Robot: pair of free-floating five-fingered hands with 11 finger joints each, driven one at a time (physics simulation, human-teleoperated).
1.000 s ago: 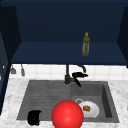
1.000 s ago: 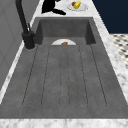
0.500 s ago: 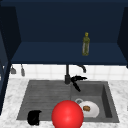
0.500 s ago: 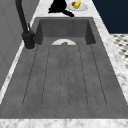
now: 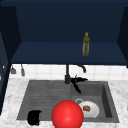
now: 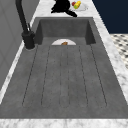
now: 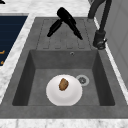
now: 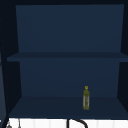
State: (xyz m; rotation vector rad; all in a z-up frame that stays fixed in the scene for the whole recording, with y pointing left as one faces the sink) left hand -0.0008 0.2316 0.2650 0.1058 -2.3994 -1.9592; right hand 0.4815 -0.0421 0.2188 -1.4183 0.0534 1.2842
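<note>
Dark blue cabinet shelving [image 8: 67, 56] rises above the grey sink [image 5: 107, 100], which serves as the landmark: two shelves, the lower one carrying a single olive-green bottle [image 5: 85, 44] standing upright behind and above the basin. One sink with one ribbed drainboard [image 6: 65, 80] lies set into the marbled counter [image 5: 10, 100], the basin to the right of the ribs. One black faucet [image 5: 67, 75] stands at the sink's back edge, between board and basin. One red ball [image 5: 67, 115] sits at the sink's front edge, its footing hard to judge. One white plate [image 7: 64, 90] lies flat on the basin floor just beside the drain [image 7: 82, 80], probably set there for washing, with one small brown food piece [image 7: 63, 84] on it. The right hand [image 5: 78, 81] hovers over the basin's back edge near the faucet, fingers straight and spread, holding nothing. The left hand [image 5: 34, 117] hangs at the sink's front left corner; its fingers cannot be told. Two utensils [image 5: 17, 70] hang on the wall left of the sink.
</note>
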